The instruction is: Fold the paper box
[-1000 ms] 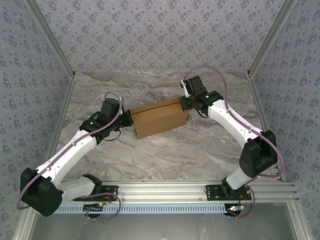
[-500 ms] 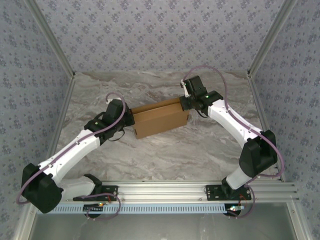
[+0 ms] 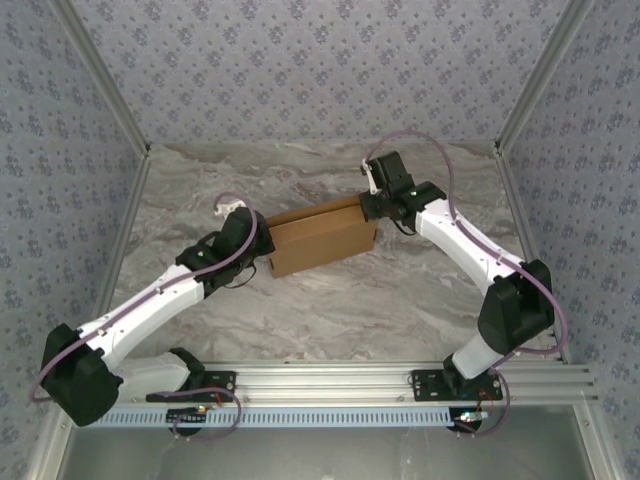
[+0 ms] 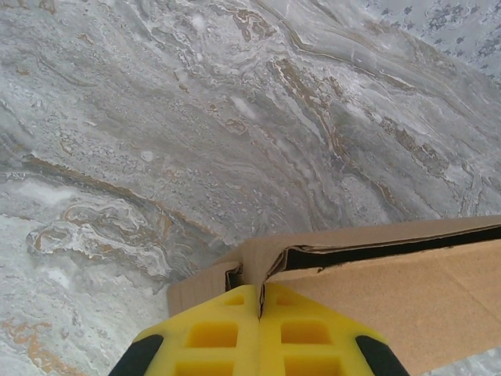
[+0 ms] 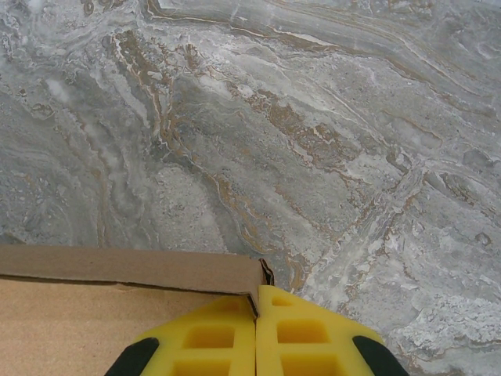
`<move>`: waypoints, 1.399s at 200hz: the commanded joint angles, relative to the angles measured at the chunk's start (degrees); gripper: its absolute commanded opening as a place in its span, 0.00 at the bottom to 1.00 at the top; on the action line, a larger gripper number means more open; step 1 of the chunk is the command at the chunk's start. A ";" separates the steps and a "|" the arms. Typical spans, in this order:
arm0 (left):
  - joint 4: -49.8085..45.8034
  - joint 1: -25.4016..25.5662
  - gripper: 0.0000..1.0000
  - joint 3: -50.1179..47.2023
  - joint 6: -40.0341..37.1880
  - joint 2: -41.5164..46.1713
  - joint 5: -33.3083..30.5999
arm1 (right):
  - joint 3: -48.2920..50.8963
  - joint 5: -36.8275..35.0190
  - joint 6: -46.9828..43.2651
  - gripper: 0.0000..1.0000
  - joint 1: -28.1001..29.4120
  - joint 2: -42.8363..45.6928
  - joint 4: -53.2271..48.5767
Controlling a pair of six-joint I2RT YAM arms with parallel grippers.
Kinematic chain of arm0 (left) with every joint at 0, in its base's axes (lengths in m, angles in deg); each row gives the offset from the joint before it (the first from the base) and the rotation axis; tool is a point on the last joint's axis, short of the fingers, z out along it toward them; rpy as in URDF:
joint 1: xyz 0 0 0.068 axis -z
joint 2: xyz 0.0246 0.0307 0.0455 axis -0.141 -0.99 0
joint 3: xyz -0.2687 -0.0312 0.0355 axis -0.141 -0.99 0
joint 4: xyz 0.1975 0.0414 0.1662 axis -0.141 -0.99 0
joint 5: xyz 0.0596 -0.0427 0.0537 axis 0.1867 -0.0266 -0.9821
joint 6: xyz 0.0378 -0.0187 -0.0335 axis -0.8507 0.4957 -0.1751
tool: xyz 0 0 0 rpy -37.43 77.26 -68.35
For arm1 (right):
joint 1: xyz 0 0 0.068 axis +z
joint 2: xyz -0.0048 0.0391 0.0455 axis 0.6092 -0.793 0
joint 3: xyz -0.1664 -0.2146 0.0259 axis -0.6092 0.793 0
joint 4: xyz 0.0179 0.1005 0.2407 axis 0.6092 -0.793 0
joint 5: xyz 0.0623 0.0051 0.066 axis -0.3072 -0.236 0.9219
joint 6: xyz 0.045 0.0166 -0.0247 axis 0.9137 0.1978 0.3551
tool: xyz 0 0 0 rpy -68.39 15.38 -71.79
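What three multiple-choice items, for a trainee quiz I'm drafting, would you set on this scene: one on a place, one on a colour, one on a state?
1. Where does the paper box lie?
A. Against the near rail
B. On the table, between the left gripper and the right gripper
C. In the far left corner

2. What colour are the grippers' fingers?
A. Red
B. Black
C. Yellow

3. How does the left gripper stand?
A. Shut, tips at a corner of the box
B. Wide open over the box
C. Open, lying on bare table

Key: 1 B, the top view shows a gripper at each end of the box. 2 C, both wrist views show yellow fingers. 3 A, its fingers meet with no gap, right at the cardboard corner.
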 commanded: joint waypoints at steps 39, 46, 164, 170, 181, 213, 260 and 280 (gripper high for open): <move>-1.88 5.79 0.00 -5.25 1.73 -0.64 -5.20 | 1.68 2.22 1.05 0.08 0.39 -2.36 -3.19; -1.83 6.42 0.00 -5.85 1.82 -0.75 -6.37 | 2.05 2.01 1.12 0.08 0.32 -2.24 -3.07; 4.59 10.15 0.05 -11.56 -4.81 -0.45 -14.63 | 16.27 2.57 -1.44 0.05 -1.05 3.35 9.25; 4.67 10.14 0.06 -11.55 -5.09 -0.36 -14.83 | 16.49 2.74 -1.54 0.06 -1.24 3.42 9.48; 4.54 10.12 0.07 -11.37 -5.60 -0.40 -15.10 | 17.13 2.97 -1.93 0.06 -1.37 3.44 10.05; 4.27 10.16 0.13 -10.77 -7.02 0.25 -14.47 | 18.39 3.38 -2.09 0.06 -1.29 3.75 10.74; 3.34 10.17 0.21 -9.67 -8.98 2.17 -12.98 | 18.86 1.11 -2.10 0.06 -0.18 4.89 10.43; 2.76 10.15 0.26 -8.91 -10.55 3.43 -11.43 | 18.28 0.00 -2.26 0.06 0.36 4.90 9.80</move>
